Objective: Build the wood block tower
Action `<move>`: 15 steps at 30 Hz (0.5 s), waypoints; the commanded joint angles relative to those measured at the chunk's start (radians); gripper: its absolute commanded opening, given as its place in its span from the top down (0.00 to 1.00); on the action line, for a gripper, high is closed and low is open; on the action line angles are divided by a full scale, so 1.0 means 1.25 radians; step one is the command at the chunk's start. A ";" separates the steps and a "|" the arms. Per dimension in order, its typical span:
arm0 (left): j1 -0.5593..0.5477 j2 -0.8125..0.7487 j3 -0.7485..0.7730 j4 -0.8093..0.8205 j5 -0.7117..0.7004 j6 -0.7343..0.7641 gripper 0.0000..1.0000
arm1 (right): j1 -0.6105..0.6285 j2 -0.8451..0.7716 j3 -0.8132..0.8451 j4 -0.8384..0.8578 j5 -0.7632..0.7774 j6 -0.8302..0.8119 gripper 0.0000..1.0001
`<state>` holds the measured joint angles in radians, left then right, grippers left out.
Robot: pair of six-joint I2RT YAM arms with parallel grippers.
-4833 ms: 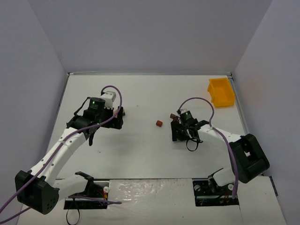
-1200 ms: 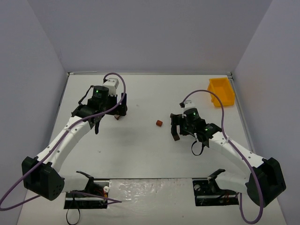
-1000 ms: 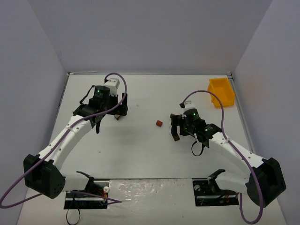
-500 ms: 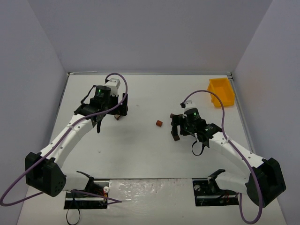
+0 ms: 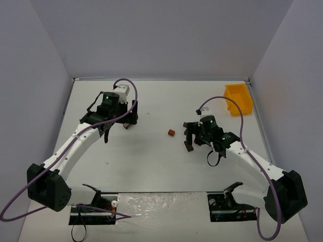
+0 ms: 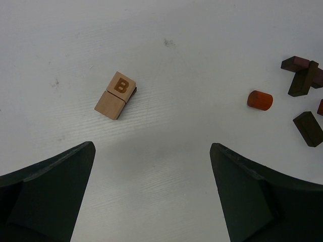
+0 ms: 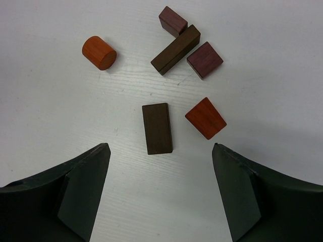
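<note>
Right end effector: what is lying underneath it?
A dark brown block and a reddish wedge lie on the table below the open right end effector. Its fingers hide the table at both lower corners.

Cylinder (image 7: 99, 52) left of wood blocks (image 7: 175, 49)

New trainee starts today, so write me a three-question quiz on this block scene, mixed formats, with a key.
1. True or false: the right fingers are shut on a block.
2. Which letter marks the tan block ahead of the left fingers? A) D B) B C) R
3. How many wood pieces, counting the orange cylinder, lie in the right wrist view?
Key: 1 false, they are open and empty; 2 B; 3 six.
</note>
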<state>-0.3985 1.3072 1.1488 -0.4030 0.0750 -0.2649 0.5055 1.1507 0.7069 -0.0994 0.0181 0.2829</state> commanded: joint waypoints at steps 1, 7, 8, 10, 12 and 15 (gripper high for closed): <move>-0.005 -0.044 0.019 0.041 0.005 0.007 0.03 | -0.018 -0.003 0.052 0.021 0.008 -0.003 0.23; -0.005 -0.061 0.014 0.024 0.017 0.020 0.03 | -0.049 0.018 0.053 0.021 -0.010 -0.005 0.25; -0.005 -0.065 0.012 0.022 0.023 0.022 0.03 | -0.050 0.023 0.053 0.021 -0.031 -0.006 0.25; -0.005 -0.071 0.011 0.020 0.036 0.026 0.03 | -0.048 0.035 0.045 0.022 -0.065 -0.008 0.27; -0.005 -0.074 0.009 0.015 0.043 0.029 0.03 | -0.047 0.047 0.039 0.022 -0.074 -0.008 0.29; -0.005 -0.076 0.008 0.004 0.058 0.042 0.03 | -0.042 0.079 0.019 0.032 -0.090 -0.006 0.36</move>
<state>-0.3985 1.2483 1.1484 -0.4151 0.1093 -0.2420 0.4458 1.2079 0.7323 -0.0979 -0.0456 0.2825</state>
